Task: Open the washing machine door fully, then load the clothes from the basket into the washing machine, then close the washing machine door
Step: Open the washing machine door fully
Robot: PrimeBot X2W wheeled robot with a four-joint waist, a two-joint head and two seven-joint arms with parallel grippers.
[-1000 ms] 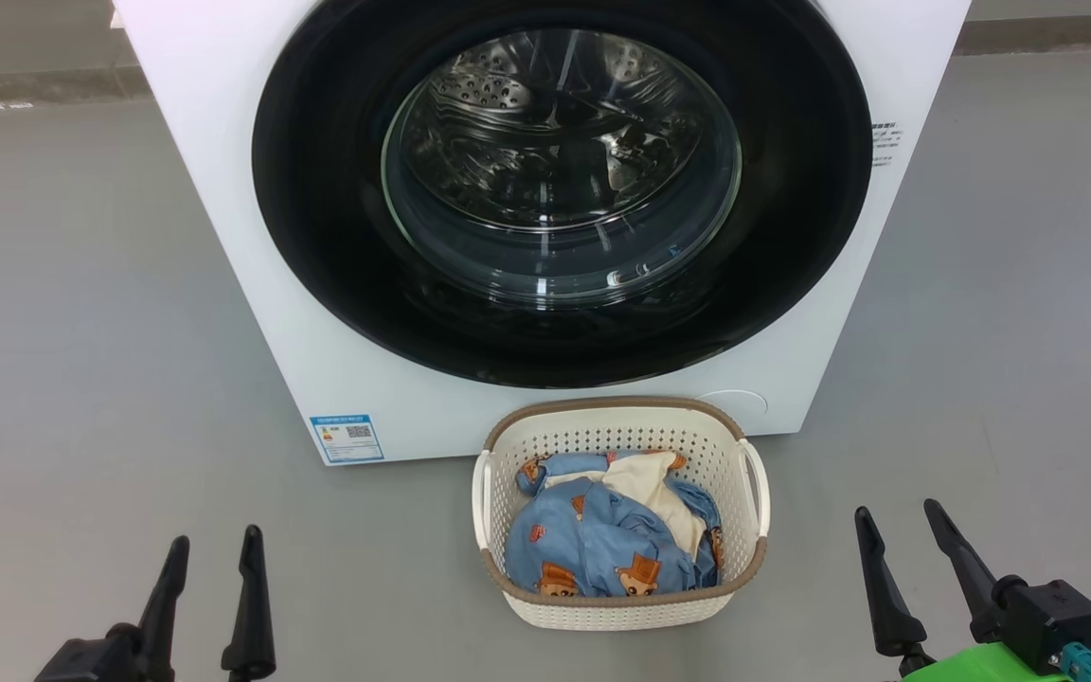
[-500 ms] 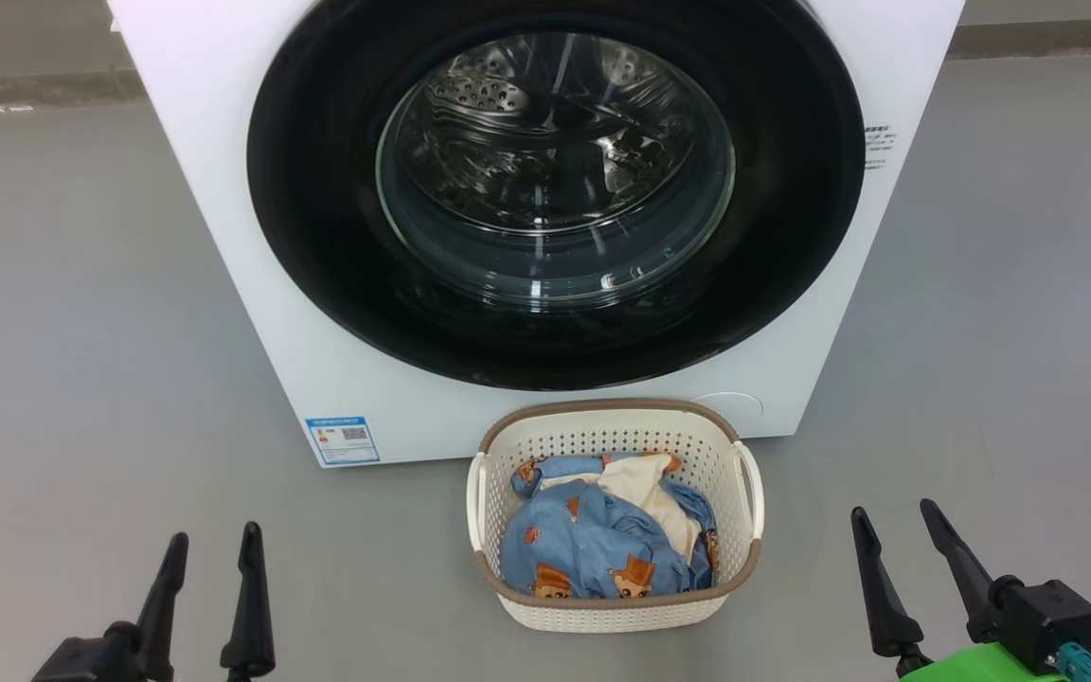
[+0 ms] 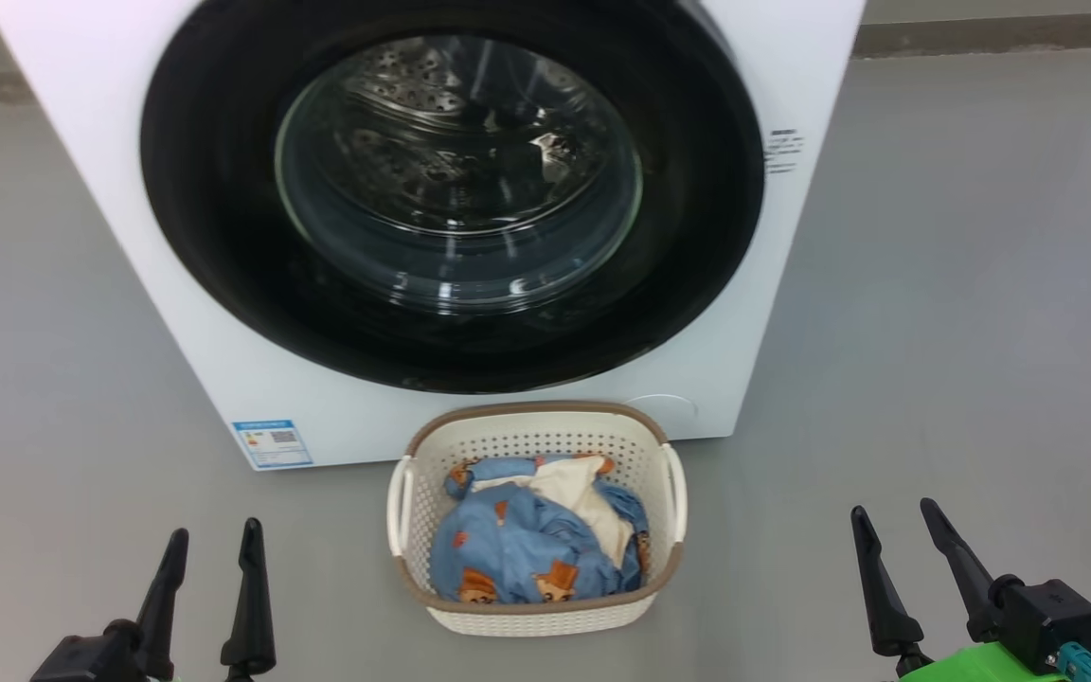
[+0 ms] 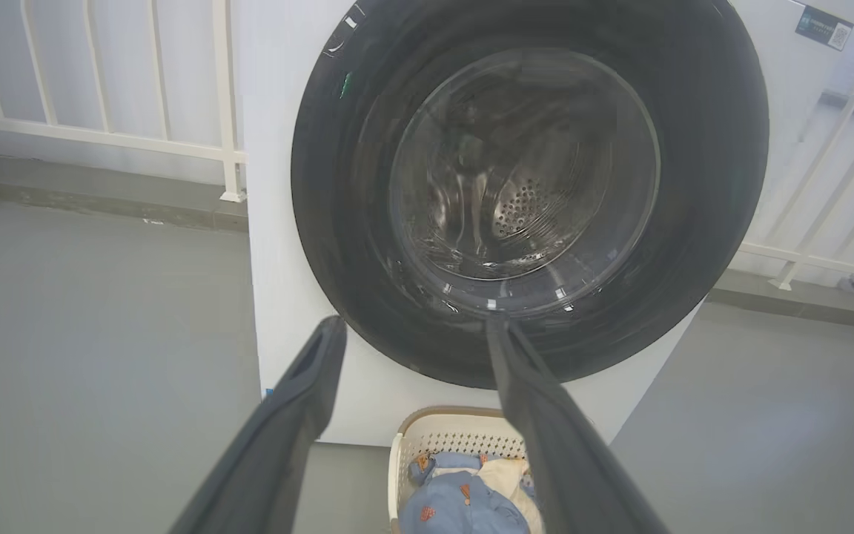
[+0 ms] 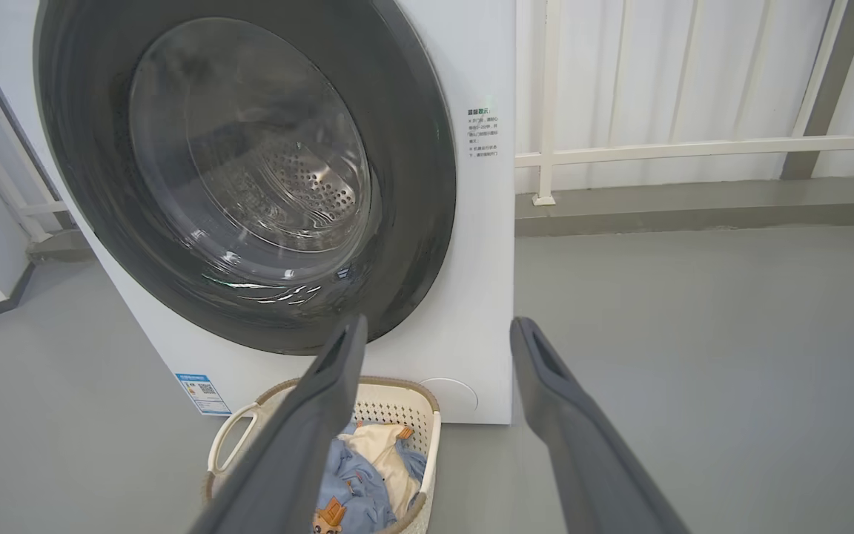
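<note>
The white washing machine (image 3: pixel 110 208) stands ahead with its round black door (image 3: pixel 214 237) closed; the steel drum shows through the glass window (image 3: pixel 458 180). On the floor right in front of it sits the cream basket (image 3: pixel 536 620), holding the clothes (image 3: pixel 517 549): blue bear-print fabric and a cream garment. My left gripper (image 3: pixel 214 540) is open at the lower left, well short of the basket. My right gripper (image 3: pixel 896 516) is open at the lower right, nothing between its fingers. The door (image 4: pixel 338 245) and the basket (image 4: pixel 442 434) appear past the left gripper (image 4: pixel 416 330); the right gripper (image 5: pixel 438 326) faces the door (image 5: pixel 412 185) and the basket (image 5: pixel 390 404).
Grey floor (image 3: pixel 962 284) spreads around the machine on both sides. A white railing (image 5: pixel 694 148) runs along the wall behind, with a low grey kerb (image 5: pixel 694 208) under it. A blue label (image 3: pixel 271 442) sits low on the machine's front.
The whole head picture has shifted left, so the camera turned right; machine and basket keep their places relative to each other. Both grippers hold the same spots, open.
</note>
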